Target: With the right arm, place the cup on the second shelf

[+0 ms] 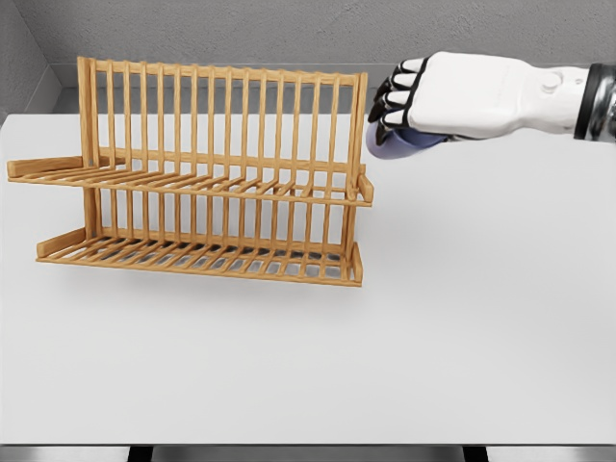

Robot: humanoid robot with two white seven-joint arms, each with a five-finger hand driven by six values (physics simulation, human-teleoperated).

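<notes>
Where the white right arm reaches in from the upper right of the frame, its hand [416,96] is curled with black-tipped fingers [393,99] wrapped down over a cup [399,142]. Only a sliver of that cup shows: a pale lavender-blue, smooth and rounded, peeking out beneath the palm and the fingers (its rim, handle and full shape are hidden by the hand). It sits directly under the hand, pressed against the underside of the palm, so the hand is gripping it from above.

Held up in the upper right of the frame, the cup hangs above the white table [462,337], and its left edge is just beside the right end post of the wooden rack [207,178]; whether the two touch cannot be told. The rack fills the left and centre of the frame, a slatted back standing upright with two slatted shelves, the upper shelf [192,183] reaching toward the left edge and the lower shelf [202,260] resting on the table. Neither shelf carries anything.
</notes>
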